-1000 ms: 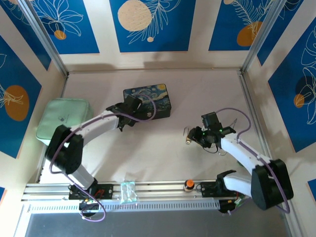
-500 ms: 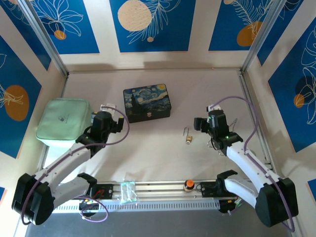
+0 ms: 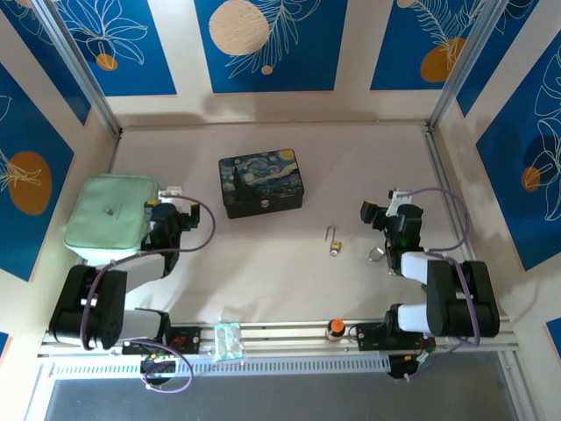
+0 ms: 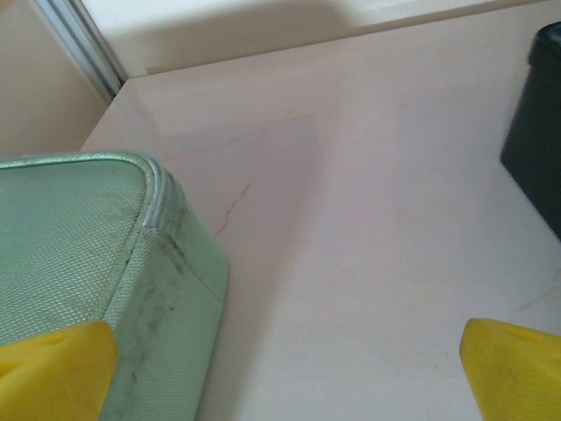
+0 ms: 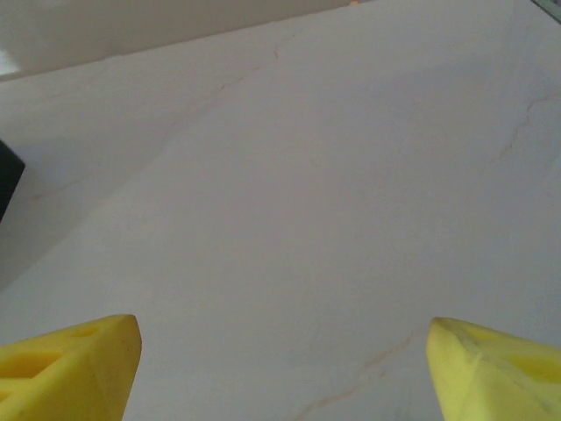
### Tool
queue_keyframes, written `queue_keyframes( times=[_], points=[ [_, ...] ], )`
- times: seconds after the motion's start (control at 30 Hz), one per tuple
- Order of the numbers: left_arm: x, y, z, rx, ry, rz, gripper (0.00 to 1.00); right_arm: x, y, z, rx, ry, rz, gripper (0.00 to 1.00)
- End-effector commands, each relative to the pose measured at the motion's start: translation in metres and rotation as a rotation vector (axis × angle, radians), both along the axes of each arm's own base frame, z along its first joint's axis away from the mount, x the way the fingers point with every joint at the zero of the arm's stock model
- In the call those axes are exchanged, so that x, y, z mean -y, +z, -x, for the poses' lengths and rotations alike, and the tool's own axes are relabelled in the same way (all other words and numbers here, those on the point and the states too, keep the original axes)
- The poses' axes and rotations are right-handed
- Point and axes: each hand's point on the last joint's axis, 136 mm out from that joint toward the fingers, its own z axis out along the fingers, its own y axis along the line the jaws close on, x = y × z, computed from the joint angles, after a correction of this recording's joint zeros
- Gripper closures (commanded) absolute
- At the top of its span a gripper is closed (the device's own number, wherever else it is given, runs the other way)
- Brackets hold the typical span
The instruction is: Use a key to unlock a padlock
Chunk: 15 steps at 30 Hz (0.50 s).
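Note:
The padlock (image 3: 335, 249), a tiny brass block with a thin silver shackle pointing toward the back, lies alone on the pale table right of centre. A small silvery wire loop (image 3: 374, 255) lies a little to its right; I cannot make out the key apart from these bits. My right gripper (image 3: 372, 213) is folded back, right of and behind the padlock. Its yellow fingertips (image 5: 79, 364) stand wide apart over bare table, so the right gripper (image 5: 280, 360) is open. My left gripper (image 3: 165, 210) rests beside the green case, also open (image 4: 289, 368) and holding nothing.
A dark painted box (image 3: 261, 182) sits at the back centre; the same box (image 4: 539, 132) edges the left wrist view. A pale green zip case (image 3: 110, 215) lies at the left, close to the left fingers (image 4: 53, 368). An orange-topped knob (image 3: 335, 328) and a clear bag (image 3: 227, 339) sit on the front rail.
Both arms have pulled back toward their bases. The left gripper left the dark box and came to the green case. The right gripper moved away from the padlock, rightward.

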Motion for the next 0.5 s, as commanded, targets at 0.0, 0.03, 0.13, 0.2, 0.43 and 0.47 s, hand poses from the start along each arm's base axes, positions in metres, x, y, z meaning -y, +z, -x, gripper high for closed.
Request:
queue_keyframes(
  times=[0.0, 0.03, 0.13, 0.2, 0.43, 0.47],
  points=[
    [0.0, 0.015, -0.013, 0.103, -0.043, 0.103, 0.0, -0.007, 0.023, -0.021, 0.106, 0.044, -0.014, 0.15],
    [0.0, 0.01, -0.013, 0.111, -0.054, 0.112, 0.01, -0.011, 0.02, -0.024, 0.077, 0.056, 0.002, 0.14],
    [0.0, -0.003, -0.013, 0.133, -0.054, 0.114, 0.0, -0.017, 0.008, -0.039, 0.021, 0.059, 0.04, 0.01],
    [-0.006, -0.012, -0.016, 0.151, -0.017, 0.109, 0.01, -0.029, 0.003, -0.037, 0.019, 0.13, 0.054, 0.01],
    [0.002, -0.017, -0.027, 0.081, -0.048, 0.09, 0.01, -0.029, 0.003, -0.036, 0.035, 0.119, 0.073, 0.01],
    [0.002, -0.017, -0.026, 0.077, -0.047, 0.091, 0.01, -0.03, 0.004, -0.036, 0.04, 0.119, 0.074, 0.01]
  ],
)
